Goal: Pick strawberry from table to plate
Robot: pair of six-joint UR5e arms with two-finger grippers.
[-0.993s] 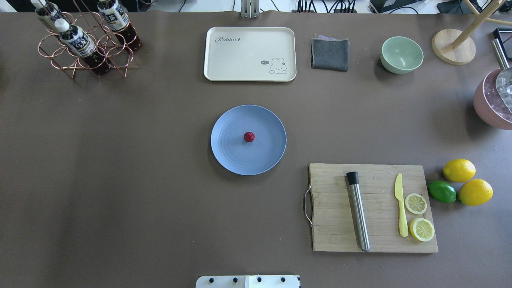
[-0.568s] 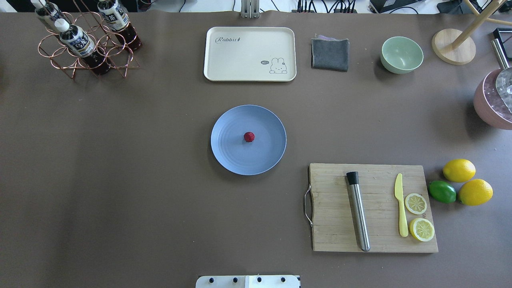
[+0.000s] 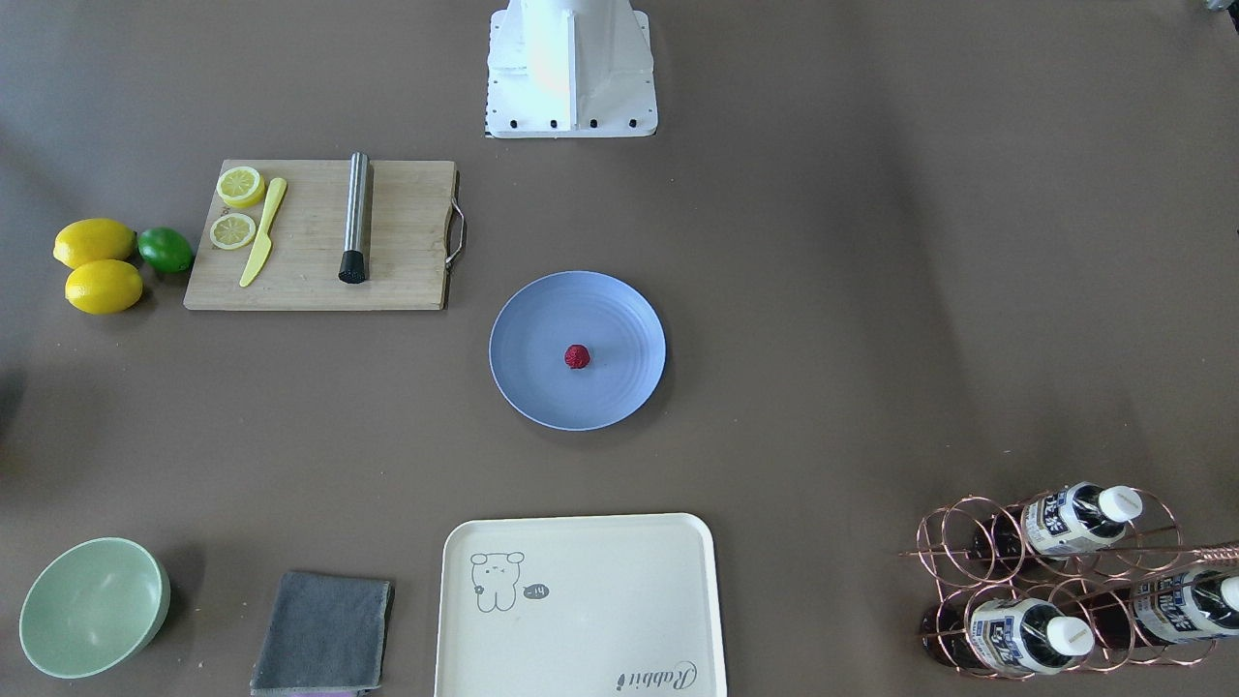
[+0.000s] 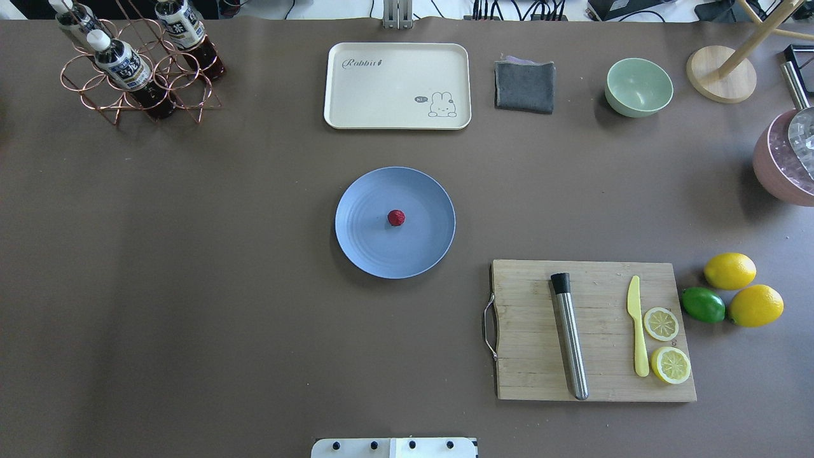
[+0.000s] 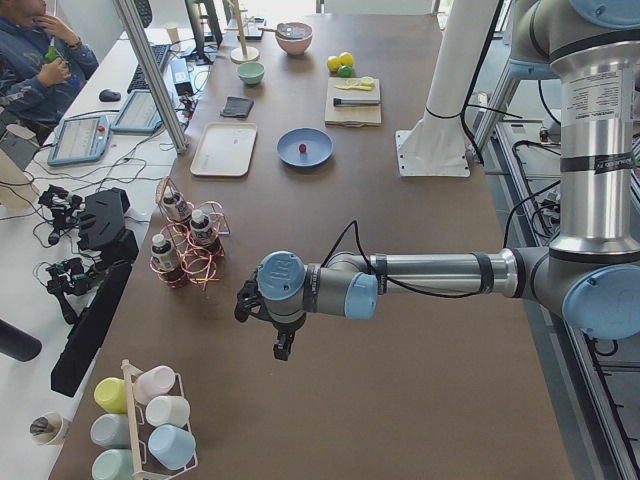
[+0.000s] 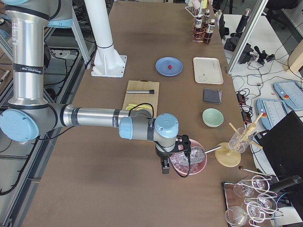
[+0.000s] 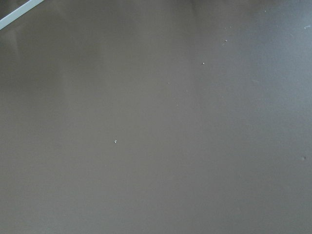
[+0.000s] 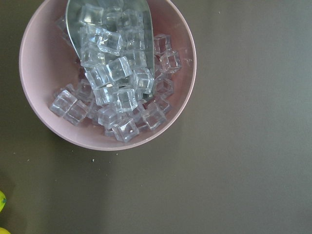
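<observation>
The small dark-red strawberry lies at the middle of the round blue plate in the centre of the grey-brown table. Neither arm reaches into the overhead or front views. My left gripper shows only in the exterior left view, low over bare table far from the plate. My right gripper shows only in the exterior right view, over a pink bowl. I cannot tell whether either one is open or shut.
A pink bowl of ice cubes with a metal scoop sits under my right wrist. A cutting board holds a muddler, a yellow knife and lemon slices. Lemons and a lime, a cream tray, a grey cloth, a green bowl and a bottle rack stand around.
</observation>
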